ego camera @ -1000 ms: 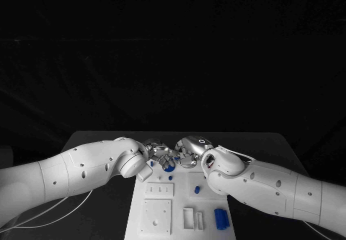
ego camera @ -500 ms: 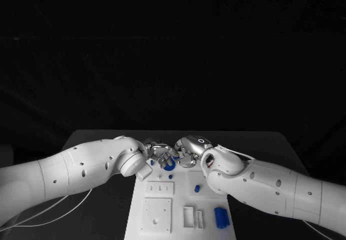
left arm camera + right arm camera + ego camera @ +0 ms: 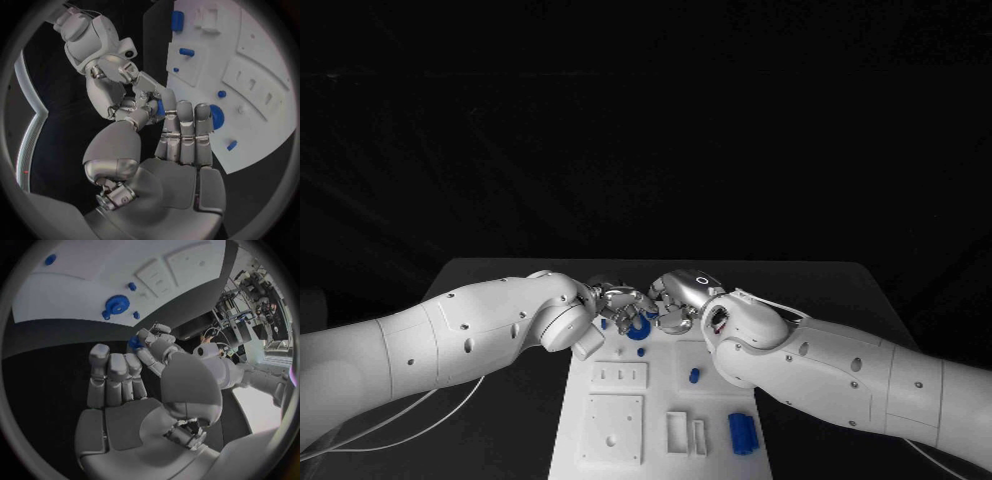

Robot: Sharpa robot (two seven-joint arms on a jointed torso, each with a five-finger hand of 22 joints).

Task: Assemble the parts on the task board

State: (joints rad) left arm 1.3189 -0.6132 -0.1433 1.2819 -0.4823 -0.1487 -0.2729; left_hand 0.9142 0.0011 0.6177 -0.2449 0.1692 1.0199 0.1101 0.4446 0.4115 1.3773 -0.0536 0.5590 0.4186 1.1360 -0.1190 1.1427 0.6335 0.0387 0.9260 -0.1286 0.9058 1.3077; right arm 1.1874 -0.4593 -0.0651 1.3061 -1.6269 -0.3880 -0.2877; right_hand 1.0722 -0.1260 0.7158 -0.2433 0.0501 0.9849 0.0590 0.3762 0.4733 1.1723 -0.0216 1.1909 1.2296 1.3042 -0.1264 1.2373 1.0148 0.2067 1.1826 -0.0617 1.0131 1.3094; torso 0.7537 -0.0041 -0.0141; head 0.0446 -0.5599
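Note:
The white task board lies lengthwise in front of me. My left hand and right hand meet fingertip to fingertip over its far end. A small blue part sits between the fingertips of both hands, above the board. The left hand touches it with its fingers; the right hand reaches it from the other side. A blue gear lies on the board below the hands.
Small blue pegs stand on the board nearer me, and a larger blue block lies at its near right. White raised blocks sit beside it. A cable runs along the table at the left.
Both hands have stayed almost still at the board's far end, and the blue gear and a peg below it still show.

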